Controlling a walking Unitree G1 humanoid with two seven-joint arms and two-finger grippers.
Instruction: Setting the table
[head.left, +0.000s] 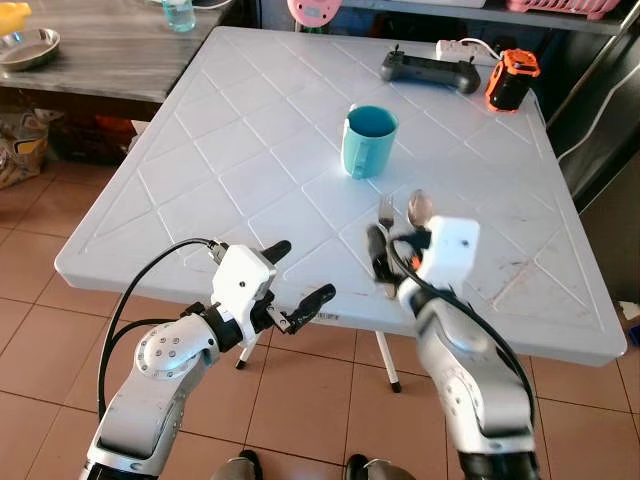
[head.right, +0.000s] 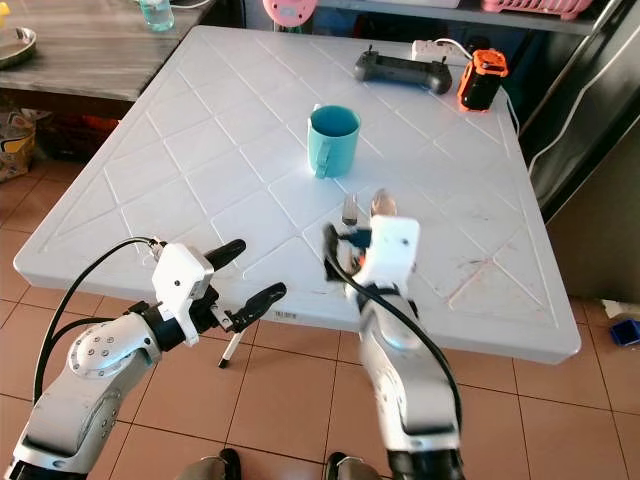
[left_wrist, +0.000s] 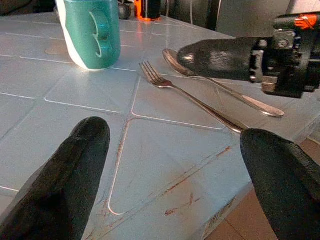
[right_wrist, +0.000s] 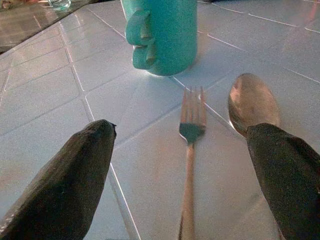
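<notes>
Nearest, the left gripper (head.left: 300, 283) hangs low over the near edge of the white table (head.left: 200, 170), its two black fingers spread apart with nothing between them. Just to its right, the right gripper (right_wrist: 185, 165) sits low over the table's near edge, fingers wide apart and empty, straddling the fork (right_wrist: 190, 150); one fingertip lies over the spoon (right_wrist: 252, 102) beside it. Fork and spoon lie side by side on the tabletop, handles toward the robot, the fork on the left and the spoon on the right, close together but not touching. A little beyond their tips stands a teal mug (head.left: 368, 140), upright, its handle turned toward the robot. Farther back, near the table's far right corner, lie a black controller (head.left: 430, 70) and an orange and black device (head.left: 510, 80), with a white power strip (head.left: 460, 47) behind them. Off to the far left, a darker table (head.left: 100, 60) holds a metal bowl (head.left: 28, 47) and a glass (head.left: 179, 14)
</notes>
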